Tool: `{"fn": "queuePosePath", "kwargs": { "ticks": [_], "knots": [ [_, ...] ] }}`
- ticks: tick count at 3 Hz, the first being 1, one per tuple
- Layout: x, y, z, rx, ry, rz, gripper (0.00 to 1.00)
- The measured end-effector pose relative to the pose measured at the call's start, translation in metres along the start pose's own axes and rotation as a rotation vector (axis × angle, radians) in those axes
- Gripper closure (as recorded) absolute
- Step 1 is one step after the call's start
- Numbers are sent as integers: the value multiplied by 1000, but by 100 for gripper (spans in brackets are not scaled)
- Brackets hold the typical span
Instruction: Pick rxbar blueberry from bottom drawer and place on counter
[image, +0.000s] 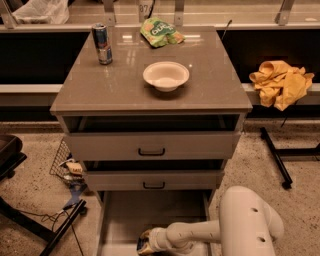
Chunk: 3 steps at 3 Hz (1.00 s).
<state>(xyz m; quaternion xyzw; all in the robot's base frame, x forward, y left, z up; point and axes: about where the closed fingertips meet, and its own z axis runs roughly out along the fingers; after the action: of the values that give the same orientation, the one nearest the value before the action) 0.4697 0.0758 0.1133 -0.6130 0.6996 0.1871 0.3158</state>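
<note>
The bottom drawer (150, 212) is pulled out, with a pale flat floor. My white arm reaches into it from the lower right. My gripper (145, 245) is low over the drawer's front left part, at the bottom edge of the view. A small dark patch shows right at the gripper's tip; I cannot tell whether it is the rxbar blueberry, which otherwise does not show. The counter (100, 87) is the glossy grey-brown top of the cabinet.
On the counter stand a white bowl (166, 75), a drink can (102, 43) and a green snack bag (160, 31). The two upper drawers (150, 145) with black handles are slightly open. A yellow cloth (280, 82) lies at the right. Cables and a stand leg (60, 227) lie at the left.
</note>
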Motion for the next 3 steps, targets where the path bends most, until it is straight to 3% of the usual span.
{"fn": "queuePosePath", "kwargs": {
  "ticks": [1,3],
  "knots": [
    [-13,-4,-27,-9,-54,0,100],
    [-40,-38,-141,1,-153,29,100]
  ]
}}
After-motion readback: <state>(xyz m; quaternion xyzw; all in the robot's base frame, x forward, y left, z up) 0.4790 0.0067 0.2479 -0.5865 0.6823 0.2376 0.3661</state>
